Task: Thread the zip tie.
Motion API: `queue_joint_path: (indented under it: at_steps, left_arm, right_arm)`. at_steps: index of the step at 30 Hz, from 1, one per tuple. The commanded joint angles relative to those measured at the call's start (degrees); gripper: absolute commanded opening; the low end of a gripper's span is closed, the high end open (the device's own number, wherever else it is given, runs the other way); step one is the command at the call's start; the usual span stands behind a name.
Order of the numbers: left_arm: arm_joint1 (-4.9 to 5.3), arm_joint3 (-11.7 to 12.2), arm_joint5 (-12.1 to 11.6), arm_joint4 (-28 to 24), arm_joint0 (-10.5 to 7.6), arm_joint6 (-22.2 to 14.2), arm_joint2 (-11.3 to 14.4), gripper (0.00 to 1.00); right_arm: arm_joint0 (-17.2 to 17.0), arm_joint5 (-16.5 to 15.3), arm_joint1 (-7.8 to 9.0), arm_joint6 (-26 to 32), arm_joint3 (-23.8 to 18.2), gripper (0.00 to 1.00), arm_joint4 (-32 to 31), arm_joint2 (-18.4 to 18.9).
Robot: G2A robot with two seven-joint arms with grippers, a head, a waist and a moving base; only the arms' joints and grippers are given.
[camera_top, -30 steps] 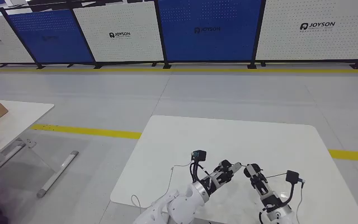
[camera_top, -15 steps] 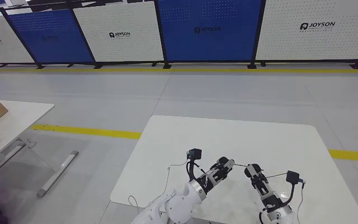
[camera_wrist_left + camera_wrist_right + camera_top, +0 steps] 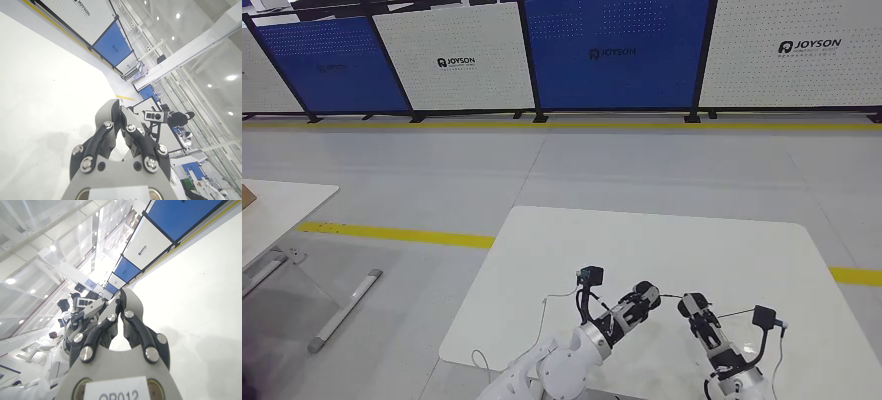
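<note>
Two shut grippers, the left gripper and right gripper, face tip to tip over the table. I judge each pinches one zip tie end – stretched between them, aligned for threading.

Left claw near right claw, narrow gap between, table room beyond

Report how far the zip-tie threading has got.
Done: the thin dark zip tie is held above the white table, spanning the shut left gripper and shut right gripper. In hand: both seem to pinch it, tips close together. Left: whether tail has entered head is too small to tell.
</note>
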Motion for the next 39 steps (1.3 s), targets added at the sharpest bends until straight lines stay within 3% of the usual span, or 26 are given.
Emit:
queue_joint_path:
  at_steps: [1,4,5,7,8,10,16,23,26,28,34,39]
  left_arm:
    - [-0.01,-0.04,0.01,0.01,0.01,-0.01,0.02,0.00]
    - [-0.04,-0.10,0.13,0.05,0.01,-0.05,0.08,0.00]
    - [-0.05,-0.12,0.18,0.03,0.01,-0.09,0.09,0.16]
    - [-0.07,-0.21,0.24,0.02,0.03,-0.19,0.13,0.36]
    - [-0.06,-0.26,0.22,0.22,0.03,-0.32,0.18,0.44]
    - [-0.02,-0.30,0.15,1.08,0.08,-0.58,0.36,0.49]
    - [-0.10,-0.10,0.33,1.92,-0.03,-0.40,0.80,0.35]
    - [-0.20,0.14,0.31,1.84,-0.15,0.02,0.83,0.27]
    - [-0.23,0.21,0.29,1.83,-0.14,0.22,0.78,0.15]
    - [-0.24,0.21,0.27,1.80,-0.11,0.29,0.76,0.15]
    - [-0.27,0.22,0.10,1.86,0.00,0.32,0.76,0.00]
    - [-0.30,0.18,-0.07,1.85,0.08,0.39,0.81,0.00]
  right_arm:
    - [0.04,0.00,-0.01,0.07,0.01,0.00,0.01,-0.02]
    - [0.06,0.00,-0.03,0.03,-0.12,0.00,0.03,-0.02]
    - [0.05,0.00,-0.03,-0.04,-0.17,0.00,-0.01,0.01]
    - [-0.01,0.00,-0.05,-0.25,-0.21,0.00,0.00,0.06]
    - [-0.02,0.00,-0.06,-0.34,-0.20,0.00,0.01,0.09]
    - [0.00,0.00,-0.09,-0.40,-0.06,0.00,-0.11,0.14]
    - [0.08,0.00,-0.19,-0.40,0.00,0.00,-0.47,0.14]
    - [-0.13,0.00,-0.24,-0.35,-0.15,0.00,-0.64,0.25]
    - [-0.19,0.00,-0.26,-0.34,-0.12,0.00,-0.78,0.22]
    - [-0.21,0.00,-0.27,-0.38,-0.13,0.00,-0.74,0.21]
    - [-0.33,0.00,-0.27,-0.32,-0.27,0.00,-0.73,0.23]
    - [-0.46,0.00,-0.26,-0.40,-0.40,0.00,-0.79,0.22]
